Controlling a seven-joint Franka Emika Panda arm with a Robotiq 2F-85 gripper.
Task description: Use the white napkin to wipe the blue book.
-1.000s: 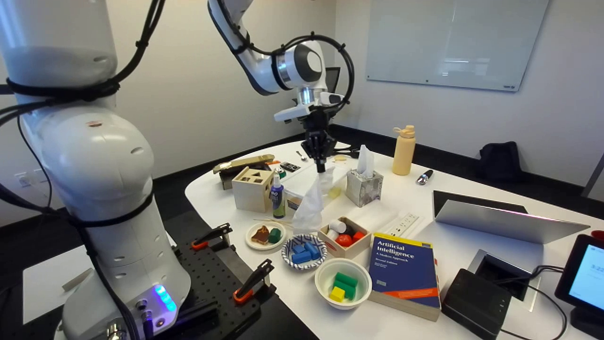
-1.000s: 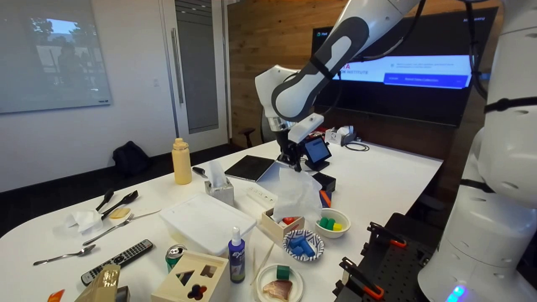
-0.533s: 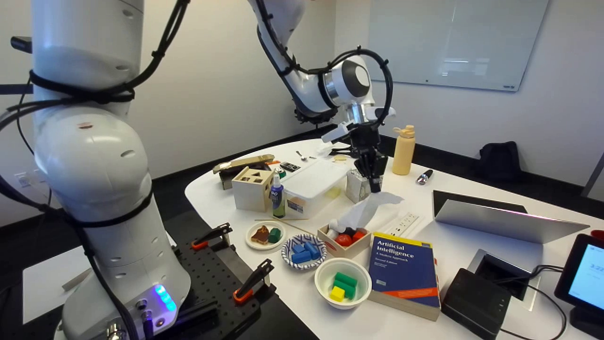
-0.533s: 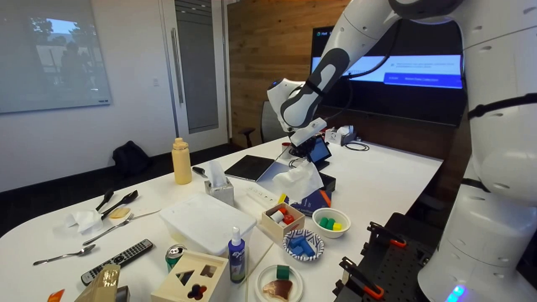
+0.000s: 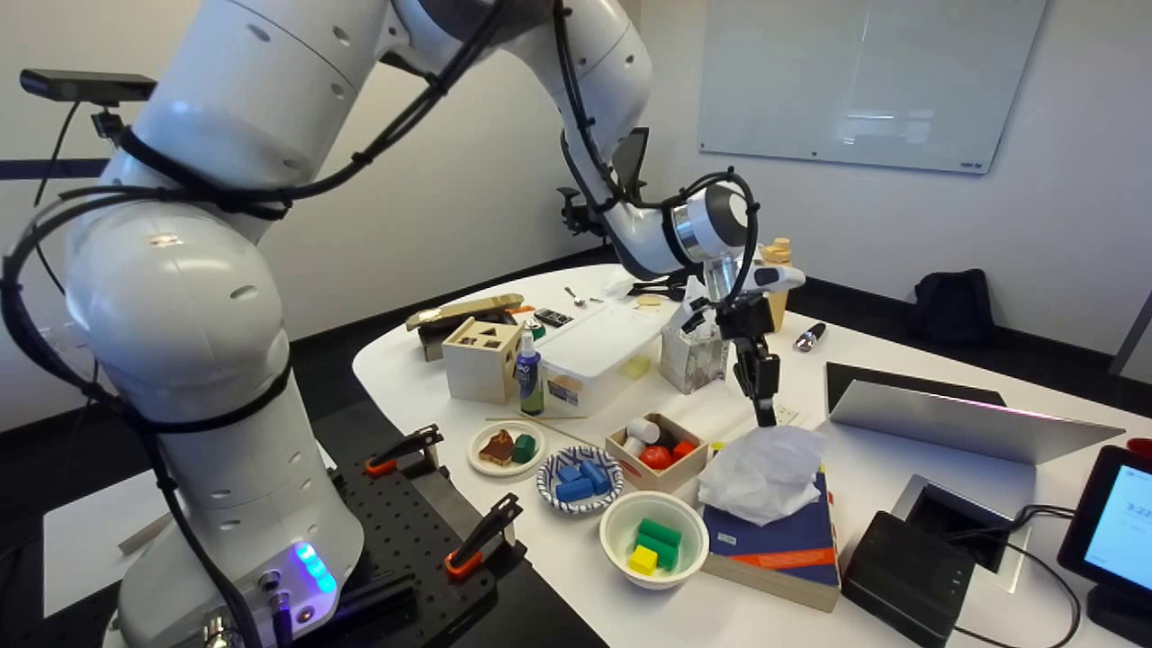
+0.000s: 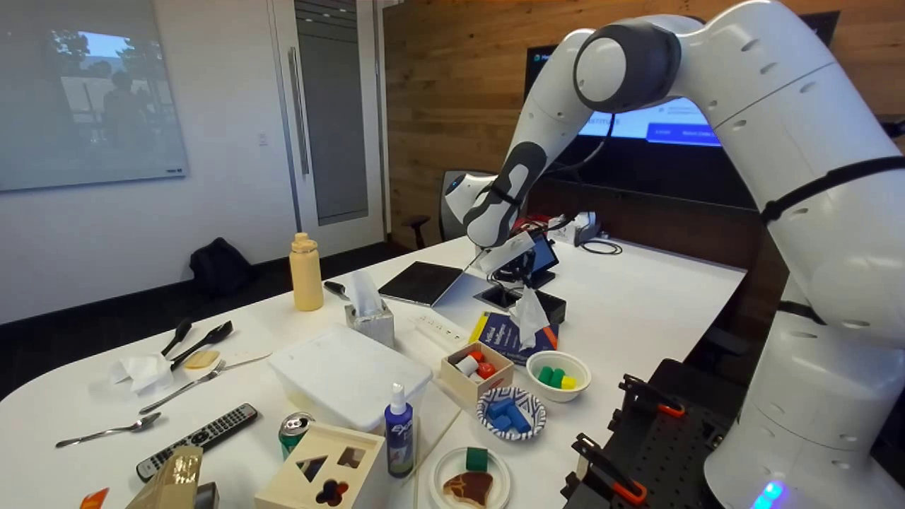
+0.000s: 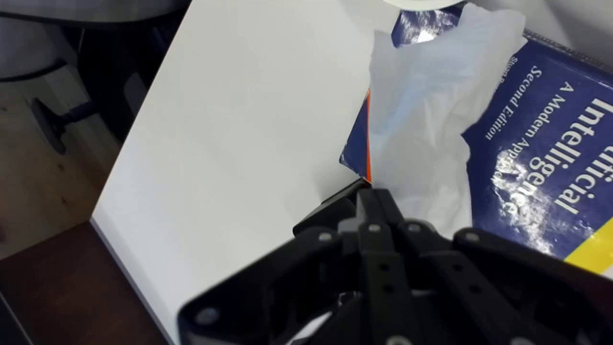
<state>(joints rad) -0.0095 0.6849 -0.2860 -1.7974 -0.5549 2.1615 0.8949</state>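
In the wrist view, the white napkin (image 7: pixel 431 105) partly hides the blue book (image 7: pixel 517 158), cropped at right.

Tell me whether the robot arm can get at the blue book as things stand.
Probably yes. The gripper holds the white napkin close to the blue book, and I see only the napkin between them; whether it touches the book, I can't tell.

Thin, matt and papery, the creased white napkin (image 7: pixel 426 96) contrasts with the smooth, glossy blue book (image 7: pixel 536 158), flecked with glare. My gripper (image 7: pixel 377 194) shows dull black surfaces and silvery metal screws (image 7: pixel 414 227); my arm (image 5: pixel 252 108) wears a smooth, shiny white finish. In an exterior view, the shape box (image 5: pixel 477 373) looks pale, bare wood, the lidded tub (image 5: pixel 601 340) translucent plastic, the laptop (image 5: pixel 954 423) smooth silvery metal.
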